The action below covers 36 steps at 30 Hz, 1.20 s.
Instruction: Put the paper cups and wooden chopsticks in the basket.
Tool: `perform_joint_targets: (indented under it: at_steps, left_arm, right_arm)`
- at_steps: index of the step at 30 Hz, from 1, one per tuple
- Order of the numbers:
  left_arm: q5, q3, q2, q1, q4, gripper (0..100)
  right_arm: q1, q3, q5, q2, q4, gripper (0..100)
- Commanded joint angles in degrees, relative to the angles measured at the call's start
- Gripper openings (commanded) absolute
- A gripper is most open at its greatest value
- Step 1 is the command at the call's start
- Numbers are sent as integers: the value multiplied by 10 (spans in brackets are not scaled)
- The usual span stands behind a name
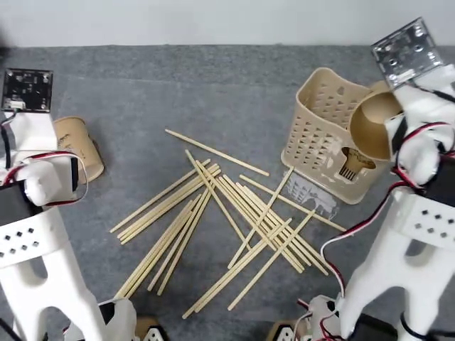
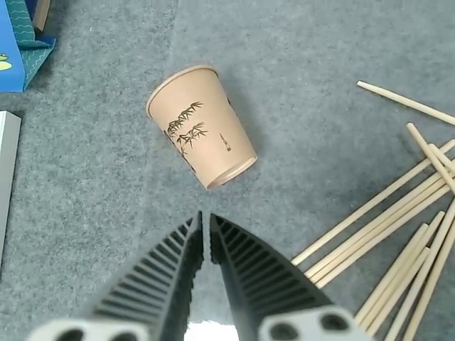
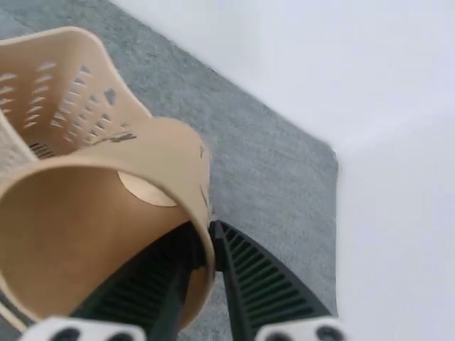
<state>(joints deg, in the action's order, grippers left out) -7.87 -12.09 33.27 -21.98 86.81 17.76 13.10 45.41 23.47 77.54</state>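
Grips a paper cup (image 3: 106,213) by the rim with right pincer (image 3: 206,238), upper right by the basket (image 1: 320,135); holds left pincer (image 2: 206,222) closed, empty, near fallen cup (image 2: 202,124).

Bright, soft light falls evenly from above; the chopsticks (image 1: 249,206) cast only thin, faint shadows on the grey tabletop (image 1: 178,85) (the white wall (image 3: 341,64) behind glares brightest of all).
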Motion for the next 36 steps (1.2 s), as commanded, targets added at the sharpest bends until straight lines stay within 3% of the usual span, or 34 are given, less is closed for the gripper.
perform_joint_targets:
  at_steps: [1,6,22,32,36]
  left_arm:
    - [-3,3,19,4,-14,13]
    - [-3,3,19,4,-14,13]
    - [-3,3,17,4,-14,13]
    - [-6,28,15,-2,-32,14]
    - [-25,69,-4,-12,-32,16]
  right_arm:
    - [-7,40,-15,-25,2,26]
    - [-3,89,-60,-102,5,134]
    - [-22,351,-113,-342,-3,137]
    - [-48,505,-112,-323,250,132]
    - [-58,469,-113,-303,255,132]
